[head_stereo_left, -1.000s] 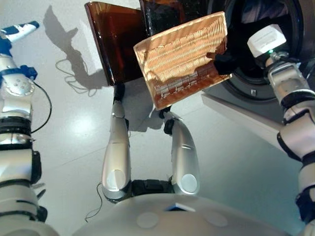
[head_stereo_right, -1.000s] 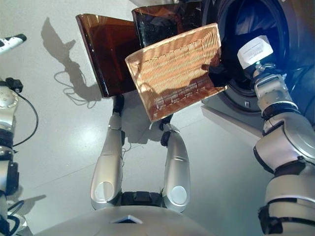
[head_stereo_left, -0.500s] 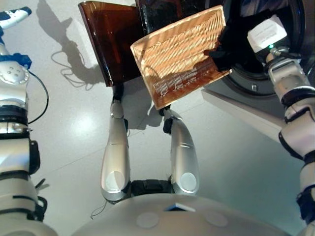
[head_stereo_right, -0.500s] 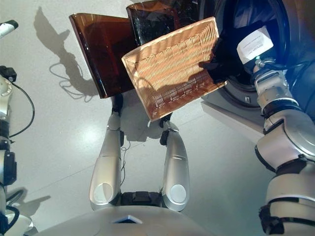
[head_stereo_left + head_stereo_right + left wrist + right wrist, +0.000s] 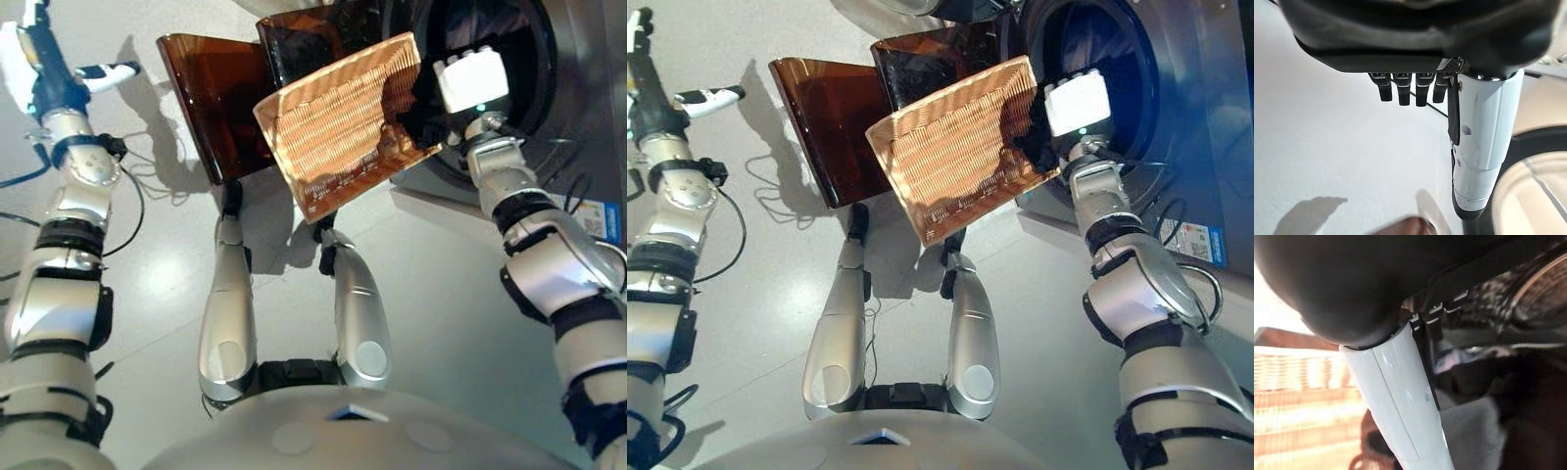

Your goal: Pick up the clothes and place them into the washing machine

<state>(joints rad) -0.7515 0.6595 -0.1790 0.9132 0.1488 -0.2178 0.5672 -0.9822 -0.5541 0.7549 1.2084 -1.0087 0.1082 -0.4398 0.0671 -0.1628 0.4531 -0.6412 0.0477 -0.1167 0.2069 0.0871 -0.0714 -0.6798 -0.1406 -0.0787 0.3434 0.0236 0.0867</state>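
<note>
My right hand [image 5: 466,87] is open beside the rim of a woven wicker basket [image 5: 338,137] that is steeply tipped, with its open side towards the washing machine's round drum opening [image 5: 1122,73]. Dark cloth [image 5: 1087,44] shows inside the drum. In the right wrist view, dark and grey clothes [image 5: 1474,431] lie past the white-covered thumb [image 5: 1400,401], with the basket's weave [image 5: 1298,396] beside it. My left hand [image 5: 44,78] is raised at the far left over the floor; it is open and holds nothing, with its fingers [image 5: 1403,90] straight.
Two brown translucent panels [image 5: 211,98] stand on the floor just behind the basket. The washing machine's front [image 5: 1205,117] fills the right side, with a pale ledge [image 5: 460,211] at its base. Grey floor [image 5: 147,264] lies to the left.
The whole picture has shifted, so the camera moved. My left arm has swung inward. The basket stays tipped at the drum mouth, with my right hand now open beside it.
</note>
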